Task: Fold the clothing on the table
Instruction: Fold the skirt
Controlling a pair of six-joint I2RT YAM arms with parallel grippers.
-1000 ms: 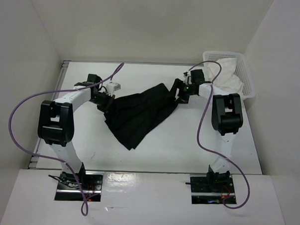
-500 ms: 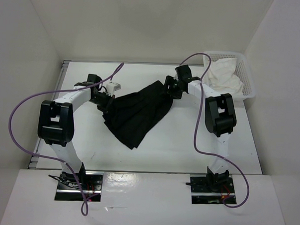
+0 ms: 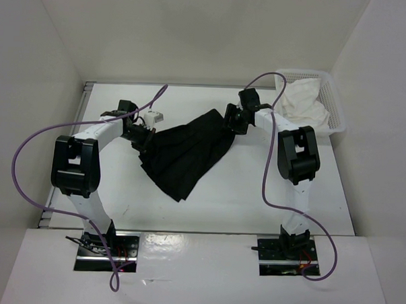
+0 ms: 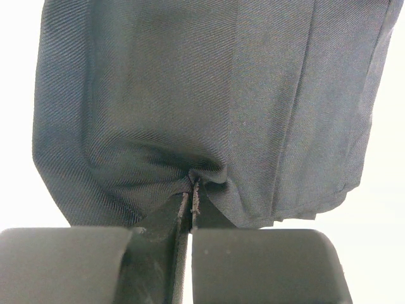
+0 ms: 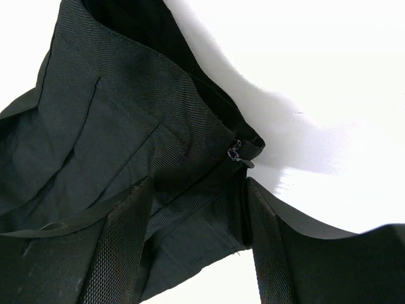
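White table [image 3: 254, 208], black garment [image 3: 186, 154], left jaws pinching its edge, right jaws apart astride its zipped corner, basket [image 3: 337, 111] nearby.

Top view: bright, even, diffuse light falls from above. The white surface [image 3: 255, 195] and walls [image 3: 194, 37] read almost uniform, with only faint, soft-edged shadows. A glare patch sits on the glossy ledge [image 3: 162, 239] just past the surface's near edge. The black garment [image 3: 186, 154] shows little fold detail. Left wrist view: the fabric weave is sharp at centre, the body of the left gripper [image 4: 192, 190] is soft in the foreground, and the surface is blown out to white. Right wrist view: the surface is overexposed, and a soft grey shadow [image 5: 297, 152] lies beside the garment's edge.
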